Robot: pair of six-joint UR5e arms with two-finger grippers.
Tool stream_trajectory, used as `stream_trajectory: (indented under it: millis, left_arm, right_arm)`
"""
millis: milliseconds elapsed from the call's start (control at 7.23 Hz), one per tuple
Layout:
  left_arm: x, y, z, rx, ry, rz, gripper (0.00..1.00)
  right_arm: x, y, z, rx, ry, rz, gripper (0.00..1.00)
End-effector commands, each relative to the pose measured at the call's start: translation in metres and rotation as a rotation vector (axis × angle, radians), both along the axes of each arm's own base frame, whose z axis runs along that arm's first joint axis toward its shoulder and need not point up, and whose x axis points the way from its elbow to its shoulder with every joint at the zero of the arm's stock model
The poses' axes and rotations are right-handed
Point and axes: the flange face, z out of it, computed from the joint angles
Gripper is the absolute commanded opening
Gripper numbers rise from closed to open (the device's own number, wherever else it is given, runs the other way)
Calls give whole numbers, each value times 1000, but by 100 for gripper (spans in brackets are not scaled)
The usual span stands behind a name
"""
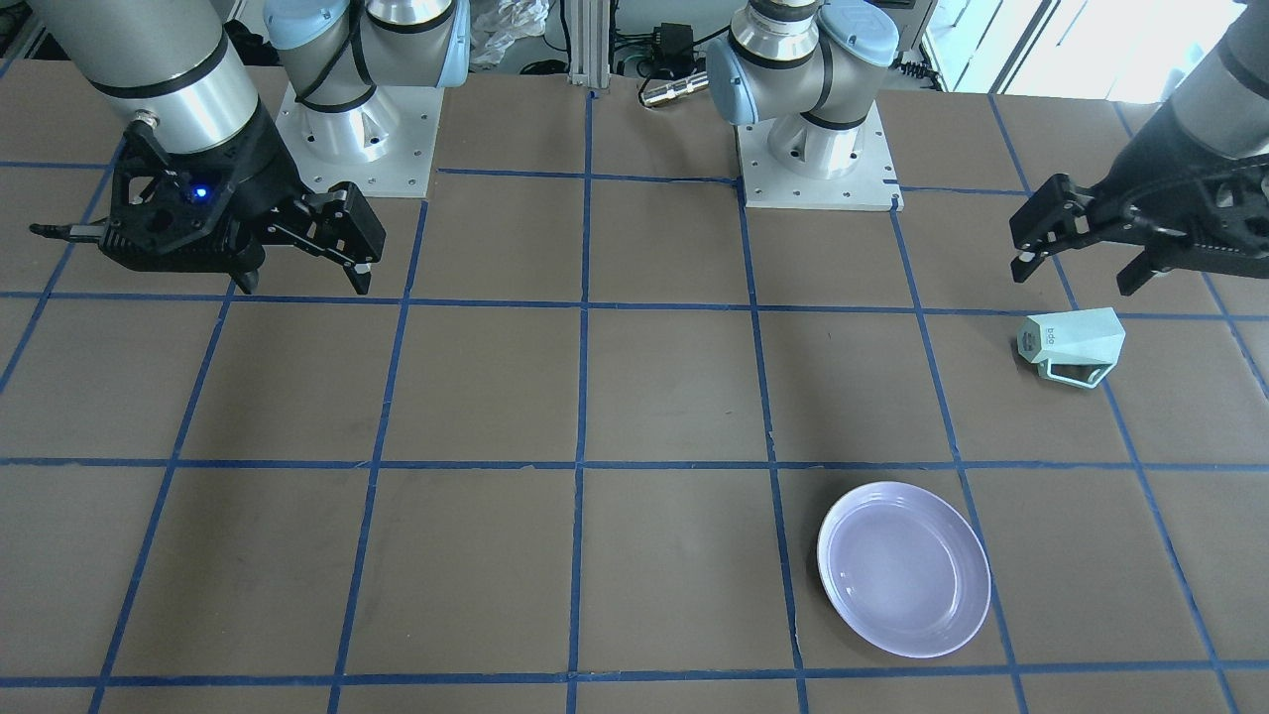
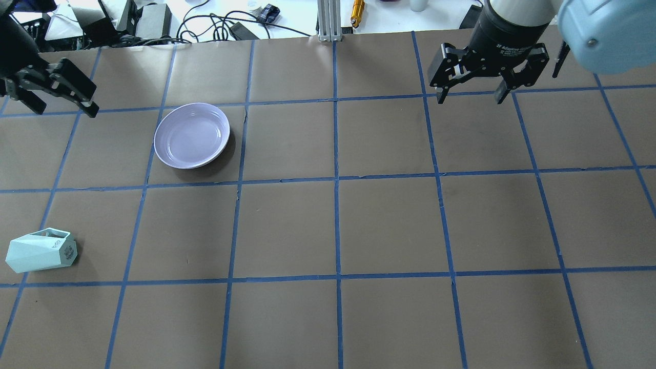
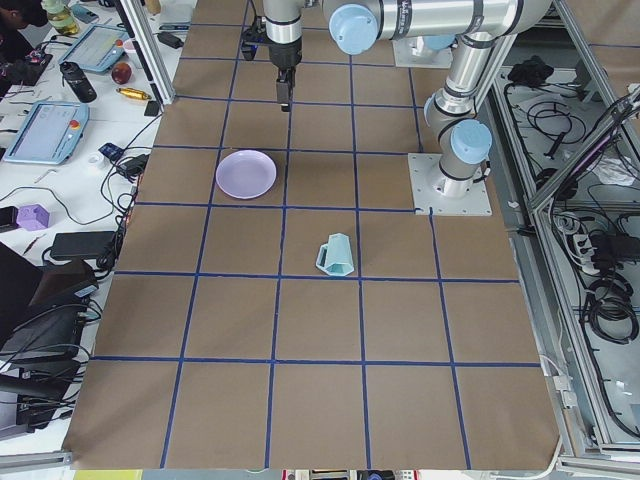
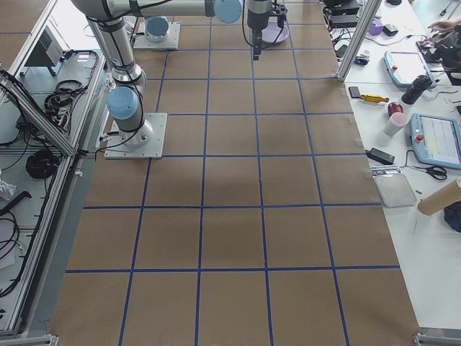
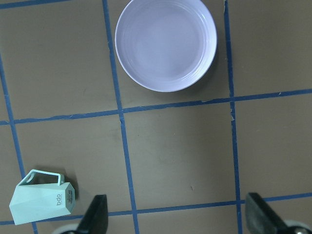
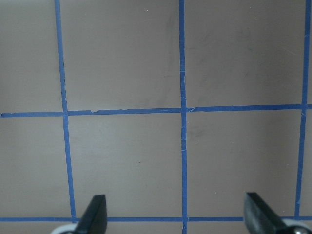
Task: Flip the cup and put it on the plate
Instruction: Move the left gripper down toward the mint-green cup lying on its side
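The mint-green cup (image 1: 1076, 342) lies on its side on the table, handle towards the operators' side, lettered base showing; it also shows in the overhead view (image 2: 41, 251), the exterior left view (image 3: 336, 255) and the left wrist view (image 5: 43, 202). The lavender plate (image 1: 904, 569) sits empty and apart from the cup, also in the overhead view (image 2: 192, 135) and the left wrist view (image 5: 165, 45). My left gripper (image 1: 1076, 273) is open and empty, held high above the table near the cup (image 2: 64, 108). My right gripper (image 1: 302, 286) is open and empty over the other half (image 2: 470, 97).
The table is brown paper with a blue tape grid. The two arm bases (image 1: 818, 149) stand at the robot's edge. Cables and gear (image 2: 220, 23) lie beyond the table's far edge. The right wrist view shows only bare grid squares.
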Motion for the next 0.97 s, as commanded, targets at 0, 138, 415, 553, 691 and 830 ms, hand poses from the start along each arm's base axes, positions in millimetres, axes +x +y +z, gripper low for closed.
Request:
stream_trajectory:
  millis: [0, 138, 415, 553, 691, 830]
  left_arm:
    - [69, 10, -7, 22, 17, -57, 100]
    - [90, 17, -7, 27, 21, -62, 100]
    - [158, 32, -26, 54, 54, -85, 100]
    - [184, 43, -42, 70, 81, -74, 100]
    - [206, 53, -59, 80, 108, -64, 100]
    - [231, 64, -74, 94, 134, -25, 100]
  right_arm:
    - [0, 0, 0, 0, 0, 0, 100]
    - [0, 0, 0, 0, 2, 0, 100]
    - [0, 0, 0, 0, 0, 0, 100]
    - [0, 0, 0, 0, 2, 0, 100]
    - [0, 0, 0, 0, 0, 0, 100]
    - [0, 0, 0, 0, 0, 0, 100]
